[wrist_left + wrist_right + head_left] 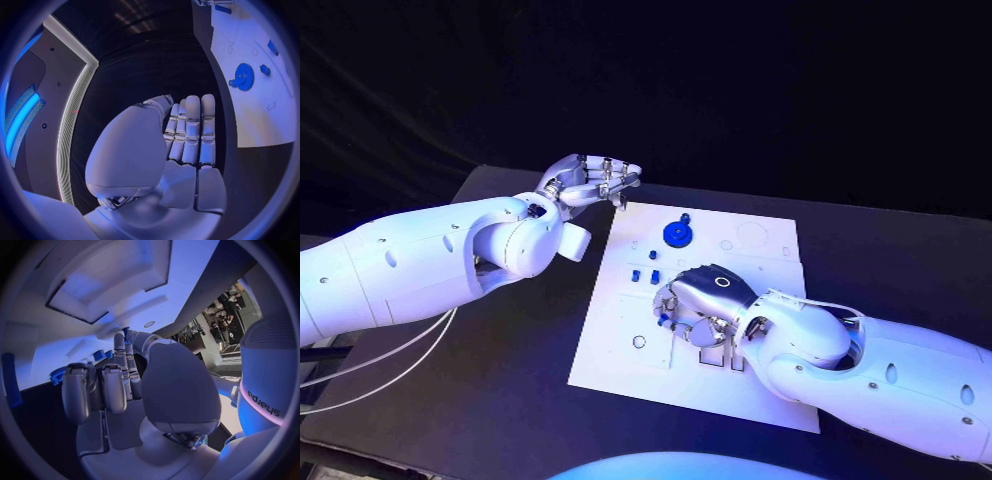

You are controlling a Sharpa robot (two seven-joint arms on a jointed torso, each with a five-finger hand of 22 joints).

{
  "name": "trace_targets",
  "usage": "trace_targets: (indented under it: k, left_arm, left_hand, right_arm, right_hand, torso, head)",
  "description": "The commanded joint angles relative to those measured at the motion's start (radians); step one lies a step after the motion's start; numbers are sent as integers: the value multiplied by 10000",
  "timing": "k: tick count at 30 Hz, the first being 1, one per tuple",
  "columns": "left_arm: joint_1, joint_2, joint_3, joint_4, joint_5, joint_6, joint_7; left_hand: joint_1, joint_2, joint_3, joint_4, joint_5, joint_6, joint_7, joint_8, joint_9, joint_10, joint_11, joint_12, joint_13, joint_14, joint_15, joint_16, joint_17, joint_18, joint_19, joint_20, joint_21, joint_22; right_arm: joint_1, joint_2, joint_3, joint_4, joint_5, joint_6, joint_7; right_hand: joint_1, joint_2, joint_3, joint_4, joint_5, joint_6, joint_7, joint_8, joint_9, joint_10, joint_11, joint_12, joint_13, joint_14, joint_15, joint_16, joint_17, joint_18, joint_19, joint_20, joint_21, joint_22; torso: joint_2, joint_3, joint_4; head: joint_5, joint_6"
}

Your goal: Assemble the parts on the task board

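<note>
Left hand (593, 180) empty, fingers straight — right hand (701, 300) curled, palm down

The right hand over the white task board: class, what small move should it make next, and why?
Probably a small opening of the fingers. The right hand is held well above the middle of the white task board, with a small blue part seemingly pinched at its fingertips. The round blue gear lies beyond it and the left hand waits off the board's far corner. Opening would let go of the small blue part.

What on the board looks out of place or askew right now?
Nothing stands out. The white board lies flat, the blue gear sits on it, and the right hand works over the small blue pieces.
</note>
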Motion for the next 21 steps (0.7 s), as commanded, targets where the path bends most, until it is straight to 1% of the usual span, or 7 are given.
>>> trace_targets:
  k: [1,10,12,15,17,21]
  left_arm:
    - [5,15,6,26,44,117,28]
    - [5,8,6,25,44,91,3]
    - [5,6,6,25,44,89,0]
    - [5,4,6,24,44,88,-5]
    - [5,3,6,24,44,89,-7]
    - [5,1,6,23,44,99,-18]
  left_hand:
    - [17,-39,77,9,-25,-66,-9,-52,-11,-28,41,14,7,59,12,-42,-9,61,56,7,-39,-17]
    - [-1,-43,97,6,-25,-74,-7,-52,-11,-36,43,16,7,60,17,-55,-16,60,62,11,-50,-23]
    - [-1,-43,97,6,-25,-74,-7,-52,-11,-36,43,16,7,60,17,-55,-16,60,62,11,-50,-23]
    - [-1,-43,97,6,-25,-74,-7,-52,-11,-36,43,16,7,60,17,-55,-16,60,62,11,-50,-23]
    - [-1,-43,97,6,-25,-74,-7,-52,-11,-36,43,16,7,60,17,-55,-16,60,62,11,-50,-23]
    - [-1,-43,97,6,-25,-74,-7,-52,-11,-36,43,16,7,60,17,-55,-16,60,62,11,-50,-23]
  right_arm:
    - [-24,35,-16,-24,-240,290,-30]
    - [-28,88,-38,15,-359,612,-134]
    - [-29,81,-40,27,-392,636,-165]
    - [-30,71,-42,41,-427,625,-215]
    - [-30,66,-43,45,-440,600,-246]
    - [-30,49,-43,51,-459,464,-297]
  right_hand:
    - [-86,77,-14,-47,15,38,-9,33,17,79,20,-46,-17,588,-24,18,358,-152,492,-38,40,2047]
    - [-304,0,-88,-9,-88,-57,15,-47,10,54,51,-182,-59,572,-1,-9,300,-144,473,-22,8,2044]
    - [-328,-10,-93,-3,-97,-69,21,-59,7,49,55,-198,-64,570,4,-11,295,-144,473,-20,9,2046]
    - [-464,-92,-125,43,-118,-160,60,-139,-22,-11,94,-295,-96,558,34,-33,253,-137,454,1,-24,2037]
    - [-608,-197,-156,111,-135,-329,145,-264,-75,-179,163,-434,-146,548,95,-44,234,-136,447,35,-33,2039]
    - [-753,-336,-172,176,-131,-604,294,-479,-178,-434,308,-650,-221,529,207,-67,187,-116,395,125,-131,2004]
  torso:
    - [2,-1,0]
    - [2,8,1]
    - [5,10,-3]
    - [-3,11,-8]
    - [-3,11,-8]
    - [-1,10,-2]
  head:
    - [1,3]
    - [-21,25]
    - [-24,27]
    - [-26,23]
    - [-26,23]
    - [-37,35]
